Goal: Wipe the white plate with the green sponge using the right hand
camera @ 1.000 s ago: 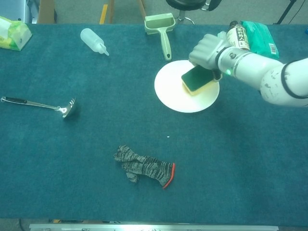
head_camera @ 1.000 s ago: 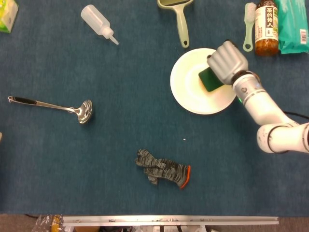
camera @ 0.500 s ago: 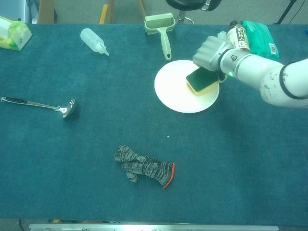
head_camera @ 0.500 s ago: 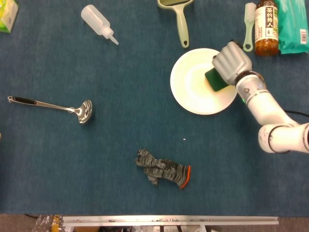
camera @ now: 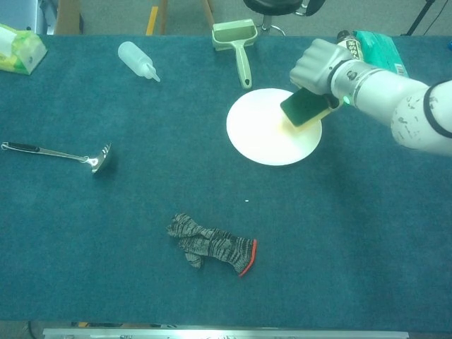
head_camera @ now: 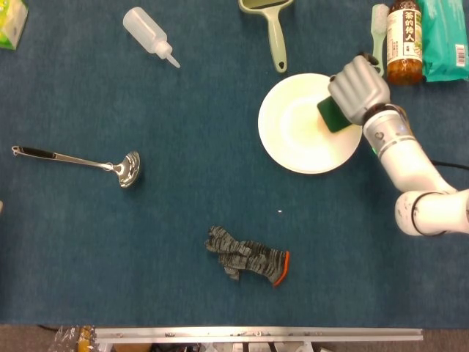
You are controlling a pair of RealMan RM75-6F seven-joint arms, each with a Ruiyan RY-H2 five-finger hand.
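Note:
The white plate (head_camera: 300,132) (camera: 265,134) lies on the blue cloth, right of centre. My right hand (head_camera: 357,88) (camera: 319,65) grips the green sponge (head_camera: 335,115) (camera: 302,108) over the plate's right edge. In the chest view the sponge is tilted, green face toward the camera, its yellow underside low against the plate. I cannot tell whether it touches the plate. My left hand is out of both views.
A green dustpan (head_camera: 272,29) (camera: 237,39) lies behind the plate. A tea bottle (head_camera: 404,40), a brush (head_camera: 377,37) and a green packet (head_camera: 445,40) stand close behind my right hand. A squeeze bottle (head_camera: 149,35), a ladle (head_camera: 80,161) and a grey glove (head_camera: 248,257) lie to the left and front.
My right hand has carried the sponge from the plate's middle toward its right rim and tilted it up. Nothing else has moved.

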